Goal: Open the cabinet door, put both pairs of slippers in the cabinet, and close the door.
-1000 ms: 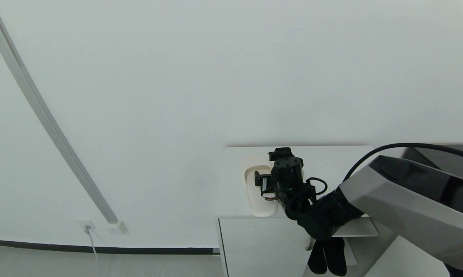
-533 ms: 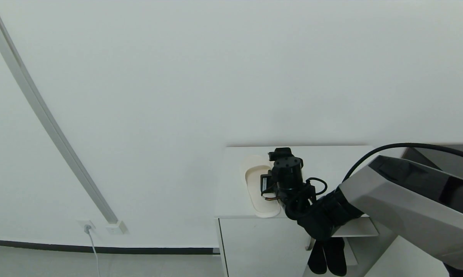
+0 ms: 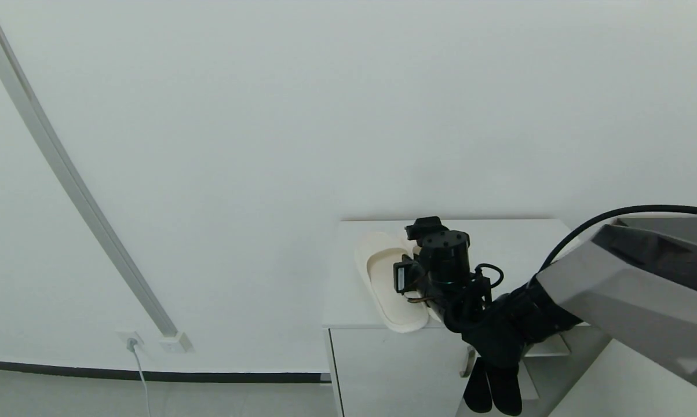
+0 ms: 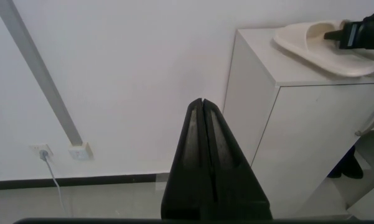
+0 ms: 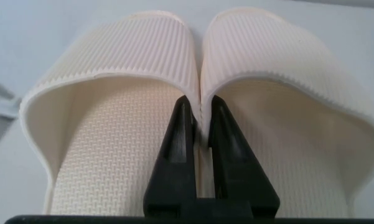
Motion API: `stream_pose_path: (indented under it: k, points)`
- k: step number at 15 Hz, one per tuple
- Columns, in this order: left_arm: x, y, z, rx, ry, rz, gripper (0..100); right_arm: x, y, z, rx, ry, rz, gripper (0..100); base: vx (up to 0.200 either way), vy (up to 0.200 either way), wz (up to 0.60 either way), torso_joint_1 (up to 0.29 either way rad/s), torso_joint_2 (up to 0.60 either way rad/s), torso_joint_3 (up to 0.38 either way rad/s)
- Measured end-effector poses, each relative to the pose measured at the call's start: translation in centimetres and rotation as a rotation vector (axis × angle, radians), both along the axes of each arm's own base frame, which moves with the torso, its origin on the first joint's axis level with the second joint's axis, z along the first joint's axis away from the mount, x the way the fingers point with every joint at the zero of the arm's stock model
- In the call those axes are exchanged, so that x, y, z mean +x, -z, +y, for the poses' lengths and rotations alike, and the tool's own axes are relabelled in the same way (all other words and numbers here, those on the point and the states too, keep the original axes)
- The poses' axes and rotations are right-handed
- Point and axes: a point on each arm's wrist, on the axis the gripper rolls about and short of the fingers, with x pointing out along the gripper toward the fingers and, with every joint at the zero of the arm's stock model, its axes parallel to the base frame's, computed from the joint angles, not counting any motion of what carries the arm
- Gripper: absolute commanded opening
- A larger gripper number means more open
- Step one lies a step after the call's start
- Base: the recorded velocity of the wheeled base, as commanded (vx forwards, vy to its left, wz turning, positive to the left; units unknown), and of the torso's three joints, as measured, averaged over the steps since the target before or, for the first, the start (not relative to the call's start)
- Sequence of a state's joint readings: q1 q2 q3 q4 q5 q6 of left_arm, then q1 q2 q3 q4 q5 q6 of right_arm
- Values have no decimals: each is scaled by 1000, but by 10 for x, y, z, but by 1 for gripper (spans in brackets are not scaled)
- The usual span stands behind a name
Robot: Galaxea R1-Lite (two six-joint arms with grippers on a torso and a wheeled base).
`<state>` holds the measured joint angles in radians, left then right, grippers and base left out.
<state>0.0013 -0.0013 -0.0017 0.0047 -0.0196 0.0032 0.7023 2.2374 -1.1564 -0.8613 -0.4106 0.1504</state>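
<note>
A white wall [image 3: 267, 116] backs the cabinet [image 3: 394, 370], on whose top the cream slippers [image 3: 383, 284] lie. The right gripper [image 5: 200, 109] is clamped on their touching inner edges, one slipper either side of it; a black pair [image 3: 493, 391] sits below it inside the cabinet. The left gripper [image 4: 202, 109], pressed together, hangs well apart from the cabinet. The slippers look light, soft and floppy; pinching both inner rims should carry them, though they may sag

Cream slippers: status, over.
Right gripper shut on cream slippers, on cabinet top. Left gripper shut, empty. Black slippers inside cabinet. Nothing in the way.
</note>
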Motion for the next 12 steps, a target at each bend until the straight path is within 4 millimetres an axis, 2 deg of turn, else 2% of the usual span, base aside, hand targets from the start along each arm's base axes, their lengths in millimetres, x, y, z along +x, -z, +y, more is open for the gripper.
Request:
stream_pose_path:
  k: [3, 8, 9, 12]
  points:
    - [0, 0, 0, 0, 0, 0, 0, -36, -28, -21, 0, -103, -2, 0, 0, 0, 0, 0, 0, 0]
    - [0, 0, 0, 0, 0, 0, 0, -116, -53, -73, -15, -302, 34, 0, 0, 0, 0, 0, 0, 0]
    - [0, 0, 0, 0, 0, 0, 0, -126, -58, -77, -10, -322, 27, 0, 0, 0, 0, 0, 0, 0]
    - [0, 0, 0, -9, -16, 0, 0, -138, -65, -81, 3, -342, 7, 0, 0, 0, 0, 0, 0, 0]
